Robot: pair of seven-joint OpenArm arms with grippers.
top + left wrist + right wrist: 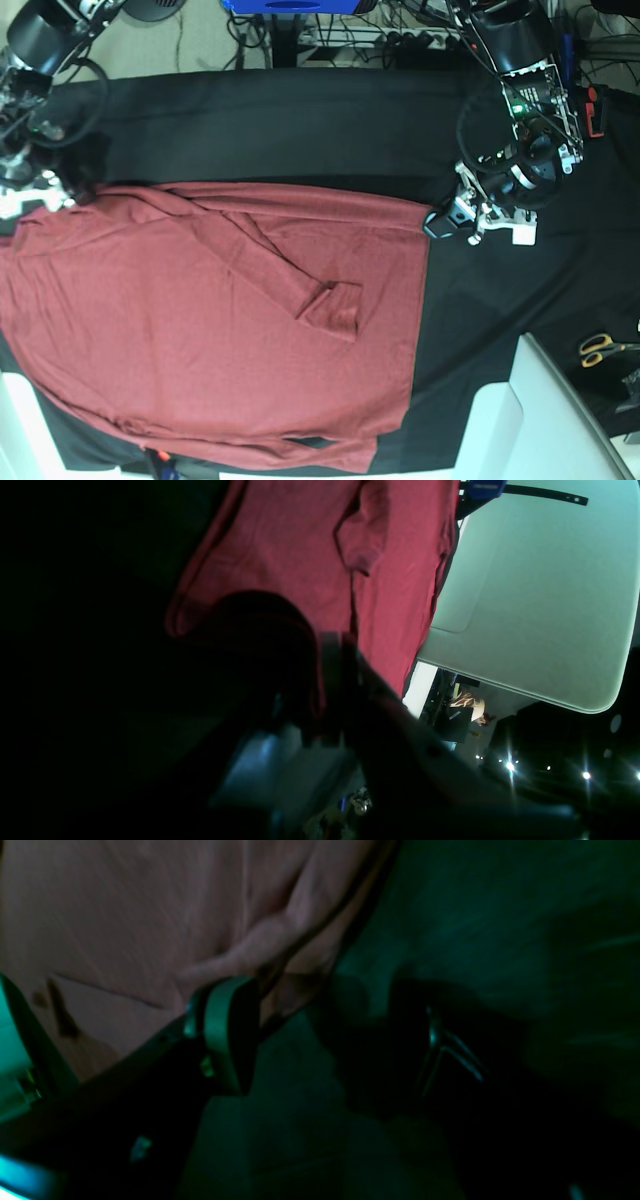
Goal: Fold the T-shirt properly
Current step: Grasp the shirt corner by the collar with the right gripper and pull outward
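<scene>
A brick-red T-shirt point(200, 340) is spread flat across the black-covered bench point(300, 130), one sleeve folded over its middle. At far left, the right pincer point(320, 1005) is seen parted at the shirt's edge. At right, the left pincer point(440, 222) is clamped, seemingly on a corner. The fabric is judged light, limp and best gripped at corners.
</scene>
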